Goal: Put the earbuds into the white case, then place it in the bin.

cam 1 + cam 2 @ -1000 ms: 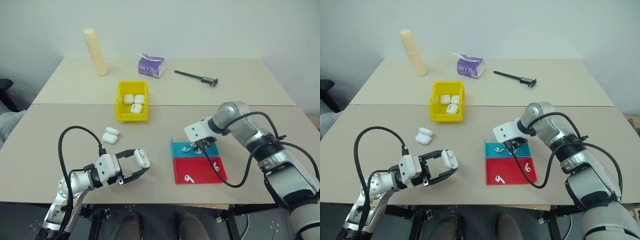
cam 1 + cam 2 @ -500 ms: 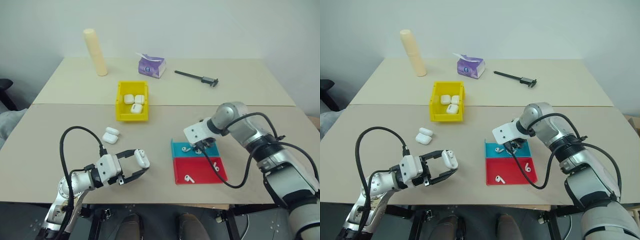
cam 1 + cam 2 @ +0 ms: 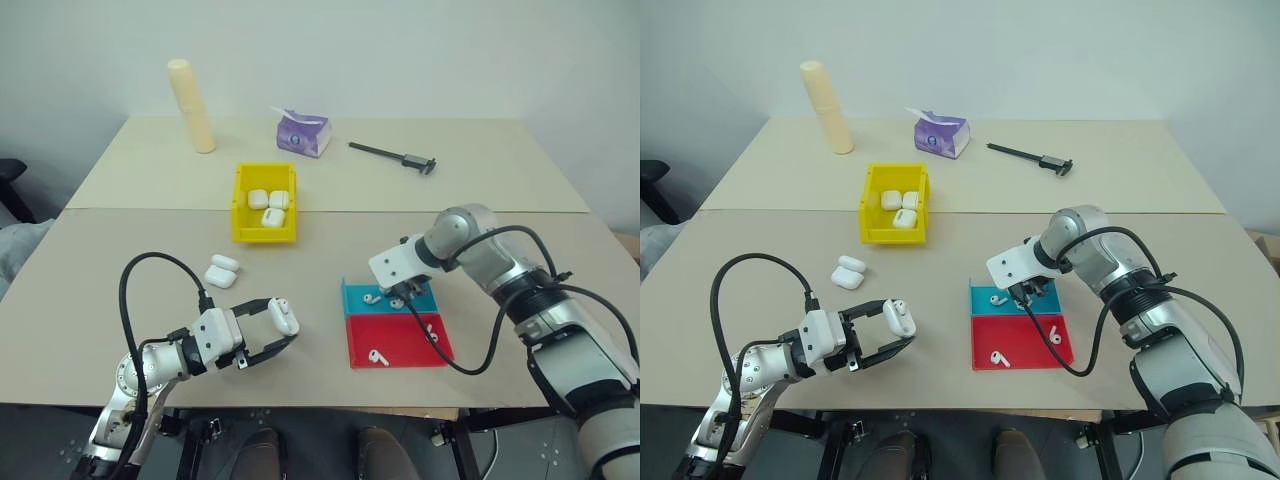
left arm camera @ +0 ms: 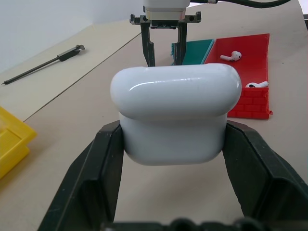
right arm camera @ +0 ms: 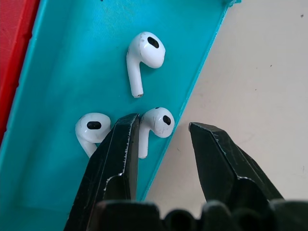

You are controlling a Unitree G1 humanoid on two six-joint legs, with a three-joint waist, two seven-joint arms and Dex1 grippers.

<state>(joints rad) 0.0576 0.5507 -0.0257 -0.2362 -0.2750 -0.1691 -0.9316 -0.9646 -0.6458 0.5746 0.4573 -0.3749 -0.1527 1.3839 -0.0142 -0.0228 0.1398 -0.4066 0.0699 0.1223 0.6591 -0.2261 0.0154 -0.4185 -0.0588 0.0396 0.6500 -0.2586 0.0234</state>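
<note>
My left gripper (image 3: 281,326) is shut on a white case (image 4: 175,113), held level just above the table near its front edge. My right gripper (image 5: 166,126) points down over the teal tray (image 5: 72,72), open. One earbud (image 5: 156,122) lies between its jaws at the tray's rim, close to one finger (image 5: 120,154). Two more earbuds (image 5: 144,55) lie on the teal floor nearby. The red tray (image 3: 400,340) in front holds two earbuds (image 3: 378,355). The yellow bin (image 3: 263,234) stands at centre left with three white cases inside.
One more white case (image 3: 220,270), its lid open, lies on the table between the bin and my left gripper. At the back stand a cream cylinder (image 3: 190,105), a purple tissue pack (image 3: 303,131) and a black caliper (image 3: 395,153).
</note>
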